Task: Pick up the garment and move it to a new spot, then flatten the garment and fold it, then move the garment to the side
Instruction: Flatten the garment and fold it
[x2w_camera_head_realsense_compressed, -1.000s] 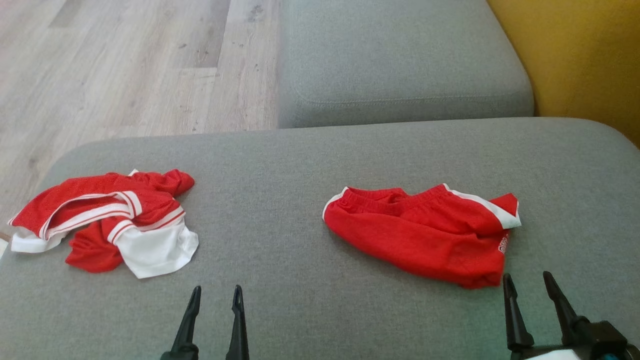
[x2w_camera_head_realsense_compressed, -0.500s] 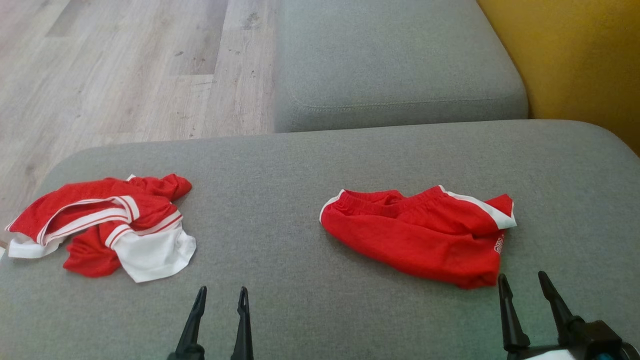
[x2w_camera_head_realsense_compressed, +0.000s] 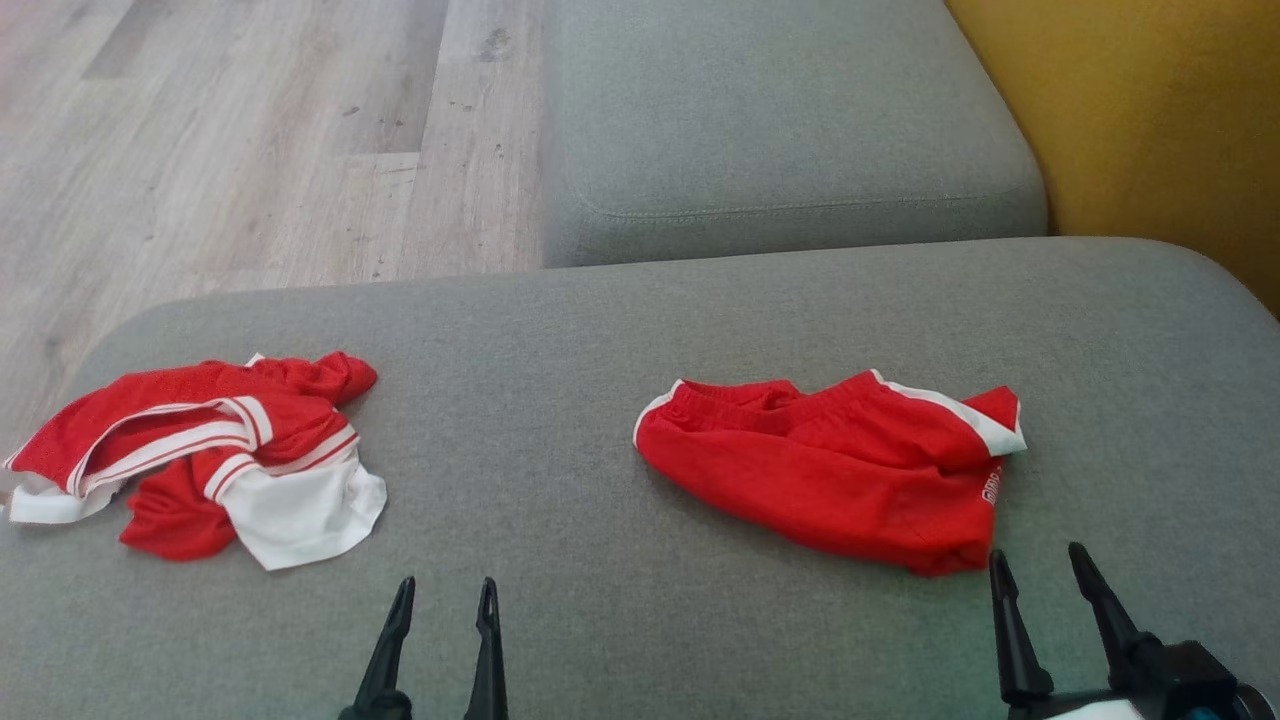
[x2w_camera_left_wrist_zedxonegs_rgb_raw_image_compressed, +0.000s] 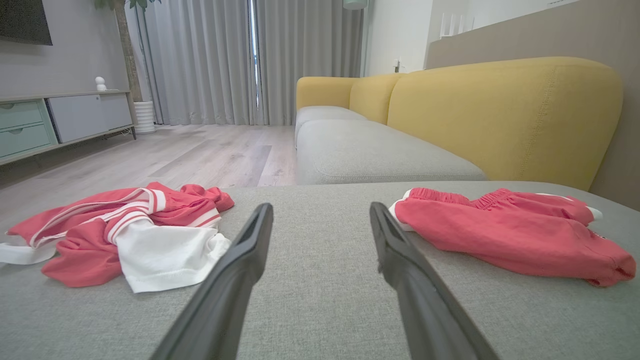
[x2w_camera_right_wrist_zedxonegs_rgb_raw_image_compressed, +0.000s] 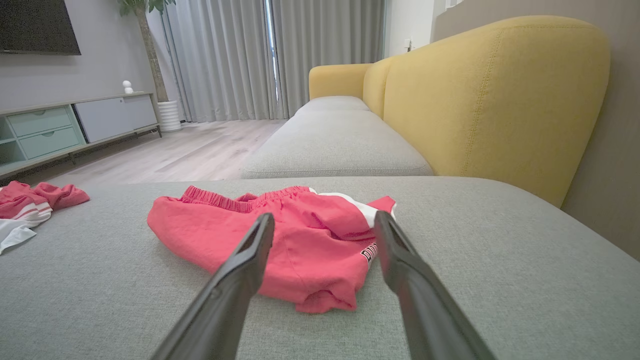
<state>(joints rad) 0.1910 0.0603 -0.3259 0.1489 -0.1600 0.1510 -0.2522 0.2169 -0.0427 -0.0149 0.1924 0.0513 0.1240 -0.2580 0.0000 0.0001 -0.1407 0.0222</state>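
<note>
Head view: left gripper and right gripper both spread over the sofa seat, red shorts just ahead of the right; left wrist view: a crumpled shirt lies well left; right wrist view: a shallow pinch might catch one layer only.

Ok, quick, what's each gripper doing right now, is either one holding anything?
Left gripper: open, holding nothing.
Right gripper: open, holding nothing, fingers just short of the crumpled red mesh shorts with white side stripes.
</note>
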